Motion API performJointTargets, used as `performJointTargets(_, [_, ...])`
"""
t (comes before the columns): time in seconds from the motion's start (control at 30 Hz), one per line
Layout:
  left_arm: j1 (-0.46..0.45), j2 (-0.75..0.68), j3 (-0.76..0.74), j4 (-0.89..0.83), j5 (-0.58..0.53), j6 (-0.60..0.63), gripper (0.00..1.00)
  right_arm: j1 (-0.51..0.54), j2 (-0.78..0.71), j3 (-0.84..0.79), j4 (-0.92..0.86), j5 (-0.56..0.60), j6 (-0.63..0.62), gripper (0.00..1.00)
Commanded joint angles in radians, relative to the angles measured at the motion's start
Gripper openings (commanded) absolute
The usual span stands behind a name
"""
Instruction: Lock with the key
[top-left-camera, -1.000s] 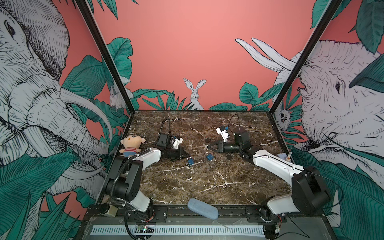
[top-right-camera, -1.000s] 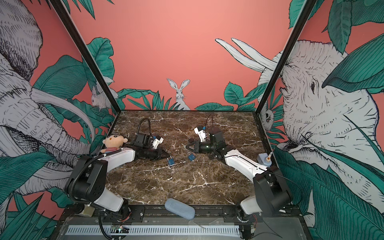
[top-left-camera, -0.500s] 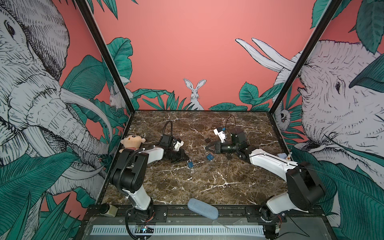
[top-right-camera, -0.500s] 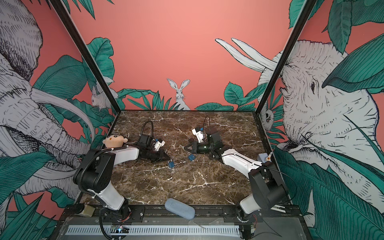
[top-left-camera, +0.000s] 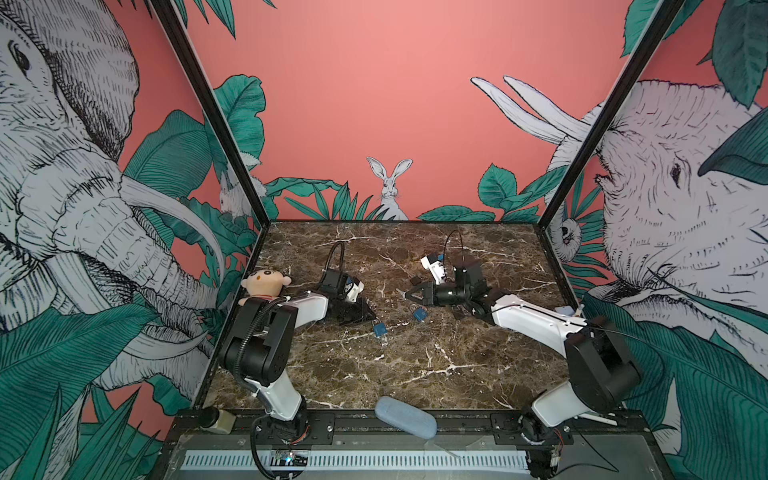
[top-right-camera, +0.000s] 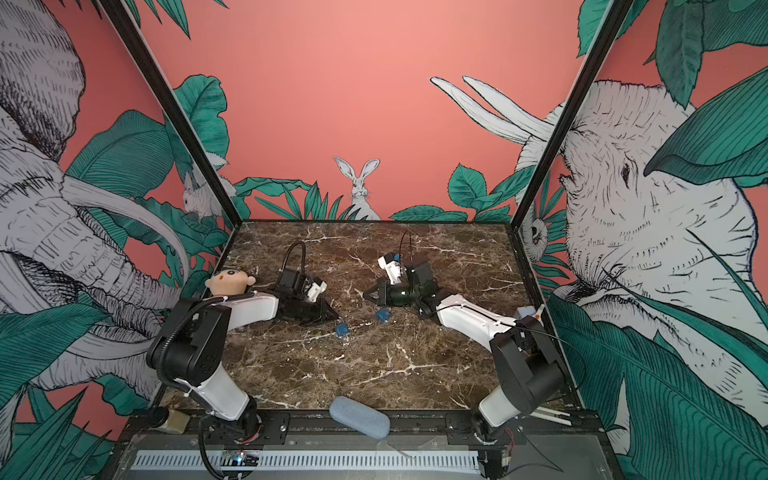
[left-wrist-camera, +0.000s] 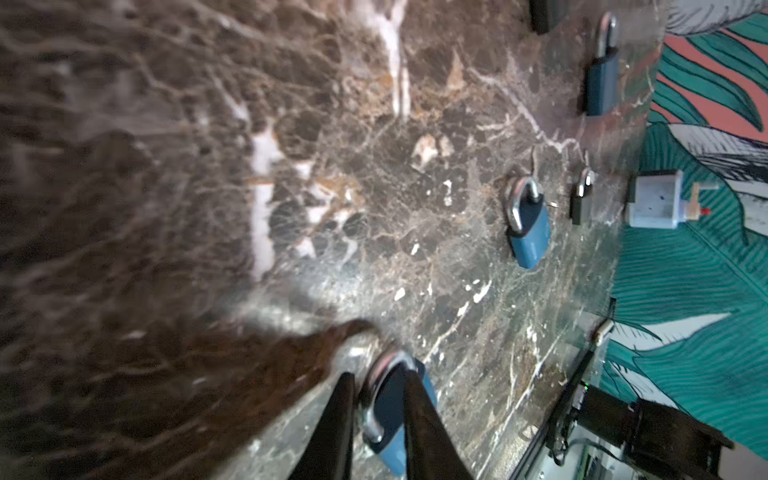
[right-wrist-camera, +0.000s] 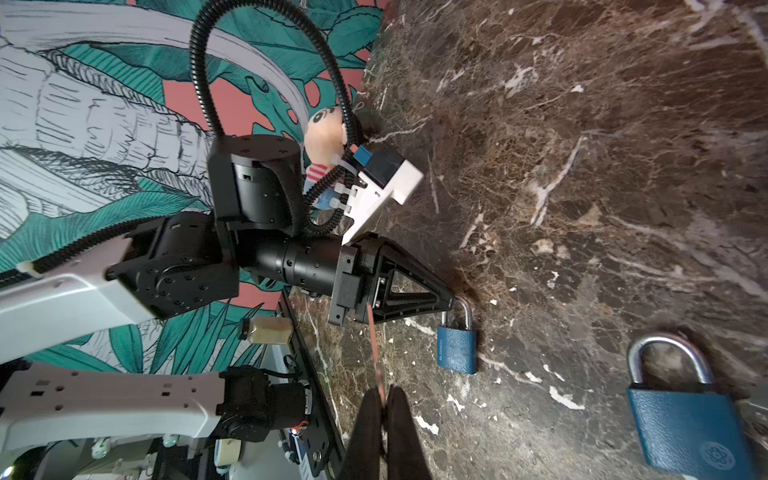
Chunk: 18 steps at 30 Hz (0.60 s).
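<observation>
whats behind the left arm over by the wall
A plush doll: in both top views little more than its head shows; the left arm covers its body.

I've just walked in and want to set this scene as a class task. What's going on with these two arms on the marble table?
The left gripper has its tips at the shackle of a small blue padlock on the marble table. Whether it is actually gripping can't be told. The right gripper is shut on a thin key, held clear of that padlock and not yet inserted. A second blue padlock lies untouched nearby.
</observation>
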Motion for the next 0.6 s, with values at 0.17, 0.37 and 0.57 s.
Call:
performJointTargets(0.17, [0.002,-0.140,0.010,-0.111,-0.156,0.000,0.26,0.104,0.007,-0.001,-0.051,0.275,-0.014,0.00])
performJointTargets(0.37, [0.021,-0.270,-0.010,-0.122,-0.213,-0.029,0.27,0.198,0.050,-0.038,0.020,0.401,0.058,0.00])
performJointTargets(0.57, [0.045,-0.396,-0.029,-0.096,-0.213,-0.078,0.28,0.264,0.182,-0.064,0.182,0.420,0.161,0.00])
